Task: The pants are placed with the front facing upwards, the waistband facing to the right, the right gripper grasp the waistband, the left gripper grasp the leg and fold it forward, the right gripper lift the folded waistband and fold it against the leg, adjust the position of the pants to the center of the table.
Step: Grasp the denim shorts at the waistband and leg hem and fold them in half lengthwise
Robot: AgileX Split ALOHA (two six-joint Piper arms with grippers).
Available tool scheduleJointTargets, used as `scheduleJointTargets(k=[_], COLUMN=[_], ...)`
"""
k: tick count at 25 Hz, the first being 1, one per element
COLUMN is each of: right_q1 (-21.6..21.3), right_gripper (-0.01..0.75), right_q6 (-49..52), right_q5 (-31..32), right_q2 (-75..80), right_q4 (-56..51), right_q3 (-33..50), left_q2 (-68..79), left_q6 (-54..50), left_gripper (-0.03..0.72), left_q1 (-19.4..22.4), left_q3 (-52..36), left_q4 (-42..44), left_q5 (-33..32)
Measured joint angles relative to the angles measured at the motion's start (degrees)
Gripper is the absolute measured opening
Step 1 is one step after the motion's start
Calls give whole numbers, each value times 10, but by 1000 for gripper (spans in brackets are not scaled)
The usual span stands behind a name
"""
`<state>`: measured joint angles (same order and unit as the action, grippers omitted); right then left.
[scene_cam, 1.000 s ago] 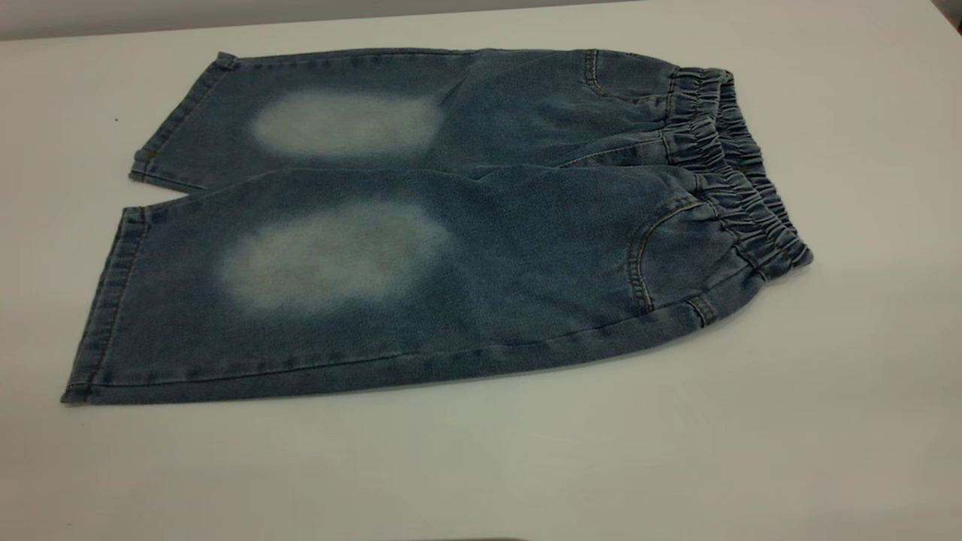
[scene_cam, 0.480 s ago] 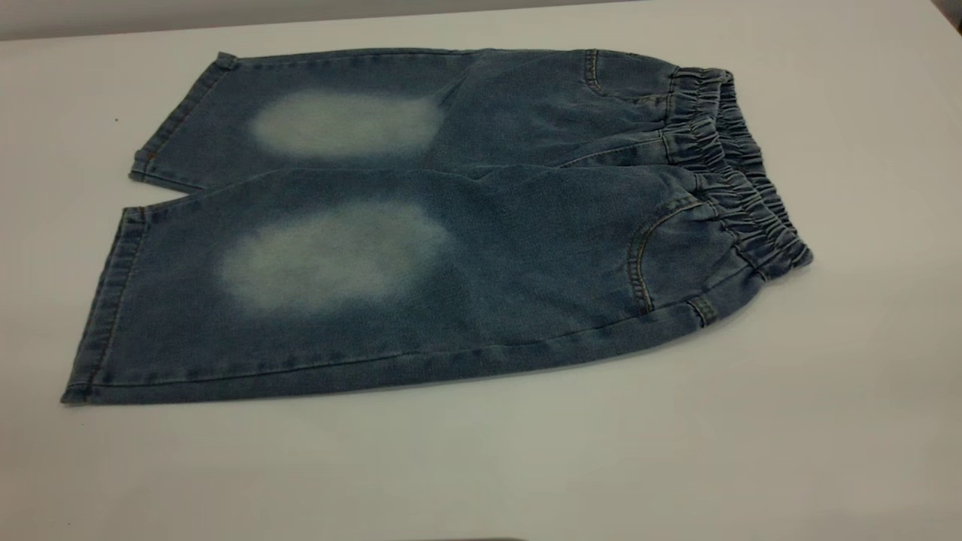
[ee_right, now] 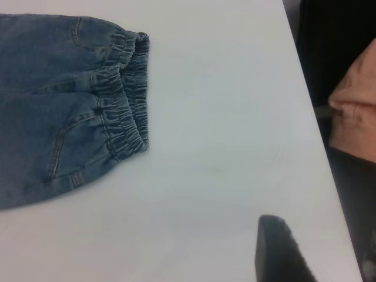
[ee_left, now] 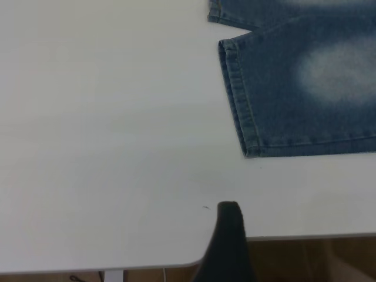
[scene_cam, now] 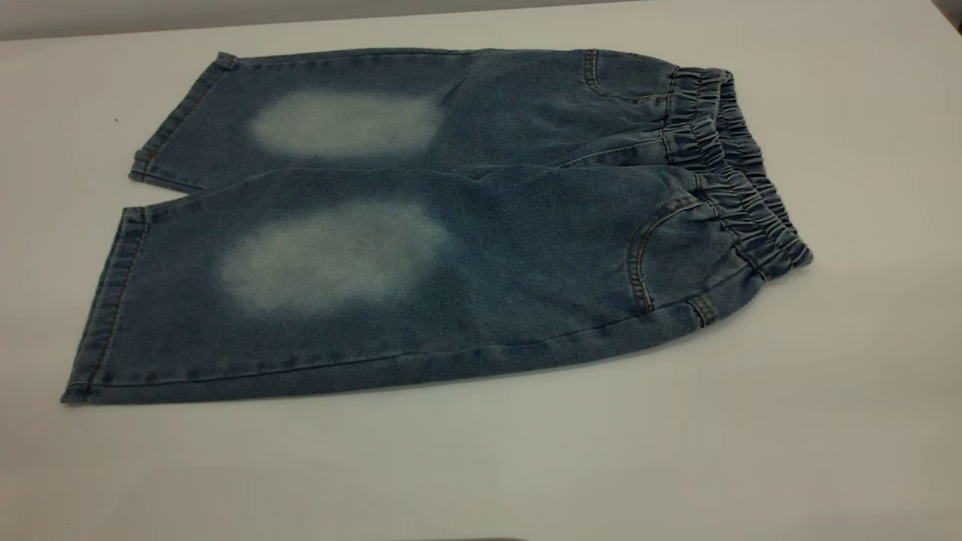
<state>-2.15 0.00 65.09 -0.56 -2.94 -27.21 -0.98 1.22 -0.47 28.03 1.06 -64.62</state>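
Observation:
The blue denim pants (scene_cam: 451, 225) lie flat and front up on the white table (scene_cam: 864, 391), with a pale oval patch on each thigh. The gathered waistband (scene_cam: 740, 173) faces right and both leg hems face left. No gripper appears in the exterior view. In the left wrist view only a black part of my left gripper (ee_left: 229, 235) shows, above the table's edge and well apart from the near leg hem (ee_left: 238, 100). In the right wrist view a black part of my right gripper (ee_right: 276, 249) hangs over bare table, well clear of the waistband (ee_right: 126, 100). Neither holds anything.
Bare tabletop surrounds the pants on every side. The table's edge (ee_left: 294, 236) runs close to my left gripper, with brown floor beyond. Past the table's right edge (ee_right: 311, 135) is a dark area with a person's pinkish-orange sleeve (ee_right: 355, 111).

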Motion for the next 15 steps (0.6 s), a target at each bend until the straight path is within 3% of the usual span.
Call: scheduleJointTargets(k=[11, 15], right_q1=[0, 0], right_gripper=[245, 364], right_q6=[3, 7], right_q5=[0, 0], right_q2=[0, 2], right_q4=[0, 0], right_q3=[0, 0], left_q2=[0, 12], left_q6=[-6, -25], left_gripper=[569, 569], left_q1=[0, 0], left_q3=[0, 0], left_q4=[0, 0], left_q5=[0, 0])
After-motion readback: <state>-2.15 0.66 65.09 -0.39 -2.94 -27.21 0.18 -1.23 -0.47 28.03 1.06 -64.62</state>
